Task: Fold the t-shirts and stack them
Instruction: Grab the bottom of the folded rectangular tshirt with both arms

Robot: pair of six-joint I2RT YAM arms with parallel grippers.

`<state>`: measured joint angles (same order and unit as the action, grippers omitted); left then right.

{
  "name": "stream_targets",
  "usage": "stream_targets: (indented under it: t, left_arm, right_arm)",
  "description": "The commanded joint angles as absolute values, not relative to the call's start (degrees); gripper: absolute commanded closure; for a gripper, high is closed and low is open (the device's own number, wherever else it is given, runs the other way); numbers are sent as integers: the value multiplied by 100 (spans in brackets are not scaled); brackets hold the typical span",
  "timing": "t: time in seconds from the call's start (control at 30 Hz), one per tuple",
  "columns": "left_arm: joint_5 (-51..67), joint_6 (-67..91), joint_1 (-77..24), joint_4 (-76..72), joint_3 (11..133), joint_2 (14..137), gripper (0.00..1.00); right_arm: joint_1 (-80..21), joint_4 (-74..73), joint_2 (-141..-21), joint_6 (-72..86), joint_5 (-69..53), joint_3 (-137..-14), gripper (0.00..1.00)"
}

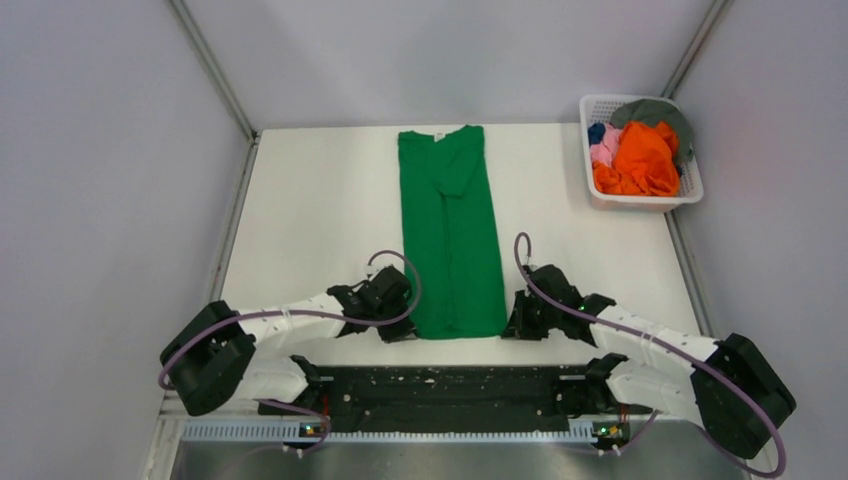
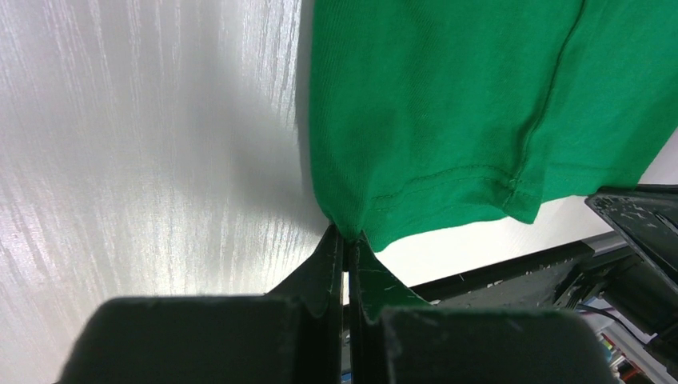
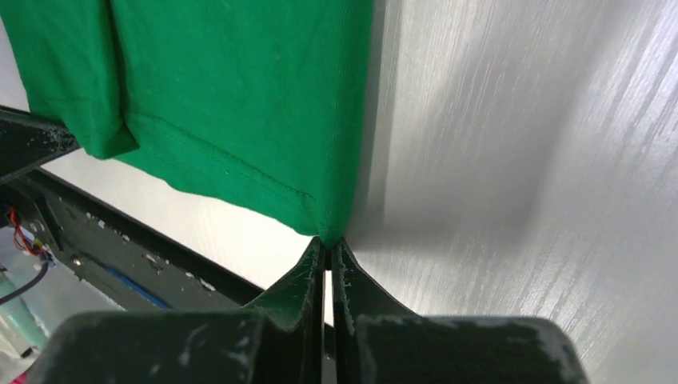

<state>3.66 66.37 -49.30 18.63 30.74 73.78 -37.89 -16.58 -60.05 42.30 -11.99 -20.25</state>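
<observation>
While both claws grip the near hem, the green t-shirt (image 1: 450, 235) lies flat on the table (image 1: 320, 200) as a narrow strip with its sleeves folded inward. Its long axis runs straight away from the arm bases: collar at the far edge, hem at the near edge, just ahead of the black base rail (image 1: 450, 385).

Claw state:
- The left claw (image 2: 346, 238) is closed fully on the near-left hem corner. The wrist view shows the cloth pinched between the tips and drawn up into a small peak.
- The right claw (image 3: 326, 242) is closed in the same way on the near-right hem corner.

Governing relation: the whole shirt extends forward from both claws, along its long axis. Each arm is nearest its own corner, and neither is nearer to the shirt as a whole. The next step is judged to be a fold of the hem toward the collar. Both claws would then need to travel parallel to that axis and at an equal pace, or the strip is likely to skew.

The remaining t-shirts (image 1: 645, 160), orange, pink, blue and grey, are heaped in the white basket (image 1: 640, 200) at the far right of the table, well apart from both claws. The right arm is nearer to it.

Markings: a small pale mark inside the collar is probably a neck tag (image 1: 437, 133), too small to read. No brand or writing is legible anywhere.
</observation>
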Motion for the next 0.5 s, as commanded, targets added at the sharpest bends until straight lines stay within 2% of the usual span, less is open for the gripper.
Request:
stream_targets:
  t: [0.0,0.13,0.27,0.47]
  left_arm:
    - [463,6757,-5085,1807,2655,7108,100]
    - [438,7034,-5528,2239,2475,6737,100]
    - [333,7182,-5745,2406,2422,6367,100]
    - [-120,6791,-5749,2378,2999,6328,100]
  right_arm:
    - [-4014,-1557,-5685,4238,-1744,-1852,100]
    - [-4623,-2233,-5075,4531,-1701,-1766,100]
    - [-4701,-2456,-4437,4716,-1686,-1689,100]
    - [-4706,-2368,-4381,4472,-1319,-2190,100]
